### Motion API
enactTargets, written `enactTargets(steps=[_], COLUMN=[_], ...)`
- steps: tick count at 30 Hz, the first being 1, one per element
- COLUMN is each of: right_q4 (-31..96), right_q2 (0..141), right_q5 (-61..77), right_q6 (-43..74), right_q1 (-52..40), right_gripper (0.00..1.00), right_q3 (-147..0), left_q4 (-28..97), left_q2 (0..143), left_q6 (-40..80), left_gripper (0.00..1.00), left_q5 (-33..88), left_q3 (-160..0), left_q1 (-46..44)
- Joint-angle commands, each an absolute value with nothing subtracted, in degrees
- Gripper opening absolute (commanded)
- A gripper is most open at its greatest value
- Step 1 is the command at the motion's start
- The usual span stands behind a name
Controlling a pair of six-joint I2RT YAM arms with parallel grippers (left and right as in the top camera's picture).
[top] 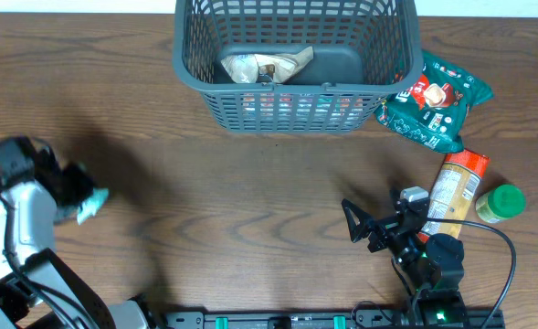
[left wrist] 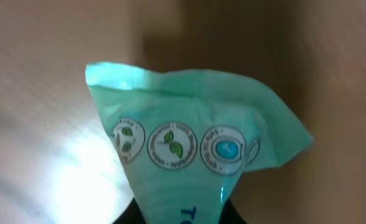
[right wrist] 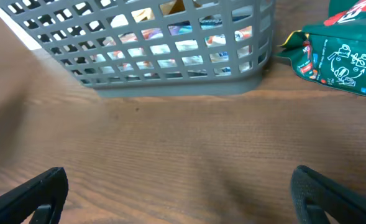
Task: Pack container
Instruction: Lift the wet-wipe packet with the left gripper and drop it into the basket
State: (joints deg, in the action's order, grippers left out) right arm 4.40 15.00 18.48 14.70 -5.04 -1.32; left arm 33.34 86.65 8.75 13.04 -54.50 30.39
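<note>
Left gripper point(top: 79, 195) pinches mint-green packet point(left wrist: 195, 149) at table's left side, well apart from container point(top: 287, 110) at far centre. Right gripper point(top: 360, 226) spread wide, empty. Lift packet over thick rim, then release onto bare floor beside pale packet point(top: 264, 66).

A bench point(top: 250, 183) of dark brown wood grain is seen under soft, even light. A pale strip point(top: 68, 7) is shown beyond its far edge, and a black rail point(top: 278, 321) is fixed along its near edge.
</note>
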Motion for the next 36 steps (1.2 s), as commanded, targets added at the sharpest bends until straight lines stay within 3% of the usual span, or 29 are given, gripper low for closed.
enactTargets(steps=[1,9,15,22,30,36], right_q4=[4.47,4.49,4.49,4.14,4.05,4.05], right_q2=[15.11,15.14,15.11,15.11,15.14,15.11], right_q5=[19.55,19.55,19.55,19.51,17.8,17.3], right_q6=[15.42,15.4,15.4,15.4,15.4,15.38], right_q1=[-4.47,-4.47,-4.47,-4.47,-4.47,-4.47], right_gripper=[0.99,0.99,0.99,0.99,0.99,0.99], right_q3=[-1.17,-1.17,-1.17,-1.17,-1.17,-1.17], left_q4=[37.74,41.56,28.58,14.72,13.74,12.27], left_q2=[84.44,84.58,84.86,89.8,100.29,106.85], left_q6=[4.86,-14.22,-38.79,-41.52,-51.57,-52.05], left_gripper=[0.05,0.05,0.06,0.05,0.06,0.07], left_q5=[17.41,17.3,17.3,17.37,17.37,17.37], left_q3=[-66.39,-91.0,-96.29,-96.29,-96.29,-96.29], left_q1=[24.51,7.53,-4.08,-11.92,-17.45,-18.96])
